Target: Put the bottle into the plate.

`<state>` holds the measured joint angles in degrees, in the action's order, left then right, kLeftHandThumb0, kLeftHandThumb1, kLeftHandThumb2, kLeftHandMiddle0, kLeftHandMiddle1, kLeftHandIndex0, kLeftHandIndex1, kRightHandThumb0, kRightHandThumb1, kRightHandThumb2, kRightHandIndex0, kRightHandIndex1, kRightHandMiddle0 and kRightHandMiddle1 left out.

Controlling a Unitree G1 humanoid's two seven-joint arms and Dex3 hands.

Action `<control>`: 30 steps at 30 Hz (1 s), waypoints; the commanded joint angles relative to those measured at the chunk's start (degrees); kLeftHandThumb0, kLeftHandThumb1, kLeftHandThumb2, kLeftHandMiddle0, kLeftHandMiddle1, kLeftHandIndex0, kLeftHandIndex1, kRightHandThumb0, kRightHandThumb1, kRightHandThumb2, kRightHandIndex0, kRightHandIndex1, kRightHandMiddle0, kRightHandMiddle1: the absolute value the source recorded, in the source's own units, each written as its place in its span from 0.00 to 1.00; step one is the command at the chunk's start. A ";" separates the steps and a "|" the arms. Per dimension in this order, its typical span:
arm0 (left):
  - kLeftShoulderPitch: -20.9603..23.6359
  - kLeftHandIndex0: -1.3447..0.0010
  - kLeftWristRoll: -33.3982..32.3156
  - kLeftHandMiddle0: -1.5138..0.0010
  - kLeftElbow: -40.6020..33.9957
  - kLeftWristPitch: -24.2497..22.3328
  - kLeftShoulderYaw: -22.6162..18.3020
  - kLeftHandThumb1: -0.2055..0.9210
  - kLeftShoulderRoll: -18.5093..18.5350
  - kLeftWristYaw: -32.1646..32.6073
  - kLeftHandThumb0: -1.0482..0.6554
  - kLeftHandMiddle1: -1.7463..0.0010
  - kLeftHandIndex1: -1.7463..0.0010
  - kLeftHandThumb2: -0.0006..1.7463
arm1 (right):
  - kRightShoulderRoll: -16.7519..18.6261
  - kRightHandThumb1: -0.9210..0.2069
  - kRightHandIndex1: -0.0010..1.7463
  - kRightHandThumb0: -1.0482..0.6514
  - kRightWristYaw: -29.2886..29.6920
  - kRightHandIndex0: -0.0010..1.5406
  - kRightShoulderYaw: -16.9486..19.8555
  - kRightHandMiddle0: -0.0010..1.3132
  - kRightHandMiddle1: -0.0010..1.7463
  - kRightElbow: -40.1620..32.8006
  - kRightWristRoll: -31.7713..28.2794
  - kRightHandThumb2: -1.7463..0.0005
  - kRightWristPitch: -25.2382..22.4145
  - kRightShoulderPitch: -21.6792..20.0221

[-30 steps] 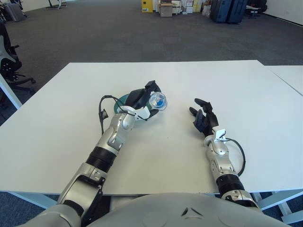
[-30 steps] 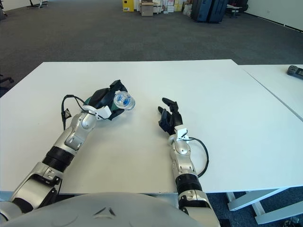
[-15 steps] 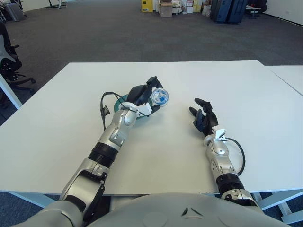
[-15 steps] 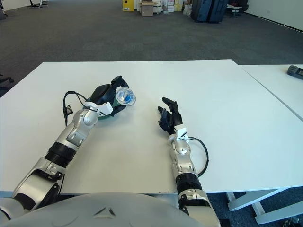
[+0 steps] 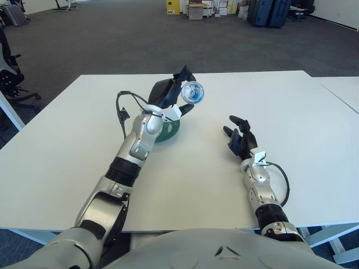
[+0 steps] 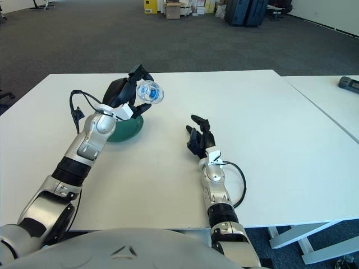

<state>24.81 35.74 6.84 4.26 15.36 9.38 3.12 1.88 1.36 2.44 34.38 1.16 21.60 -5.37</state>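
The left hand (image 5: 171, 95) grips the clear bottle (image 5: 192, 92), with the green plate (image 5: 167, 131) just below it. The right hand (image 5: 241, 139) shows well off to its right, fingers spread, holding nothing.

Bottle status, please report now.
Left hand fingers grip bottle, raised beside green plate. Right hand idle, open, right of the plate. Nothing blocking.

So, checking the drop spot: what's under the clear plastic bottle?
The left hand holds the clear plastic bottle; the green plate shows below-left, partly covered by the forearm.
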 commanded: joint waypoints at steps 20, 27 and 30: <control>3.54 0.55 -2.93 0.24 1.86 -1.05 -2.91 0.47 1.28 0.95 0.34 0.00 0.00 0.75 | -0.23 0.00 0.01 0.07 -0.68 0.35 0.49 0.00 0.43 7.20 -0.63 0.44 -1.28 2.78; 4.69 0.56 -3.44 0.24 5.18 0.46 -3.67 0.48 1.92 2.26 0.34 0.00 0.00 0.74 | -0.52 0.00 0.01 0.07 -1.25 0.36 0.77 0.00 0.44 7.34 -0.81 0.44 -1.03 2.81; 4.90 0.56 -3.51 0.24 6.13 0.25 -3.95 0.48 1.98 2.77 0.34 0.00 0.00 0.74 | -0.71 0.00 0.01 0.07 -1.50 0.37 0.89 0.00 0.45 7.48 -0.86 0.44 -0.88 2.82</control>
<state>26.89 32.92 12.22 3.76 12.61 10.63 4.10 1.21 0.14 2.86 36.60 1.05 23.72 -6.37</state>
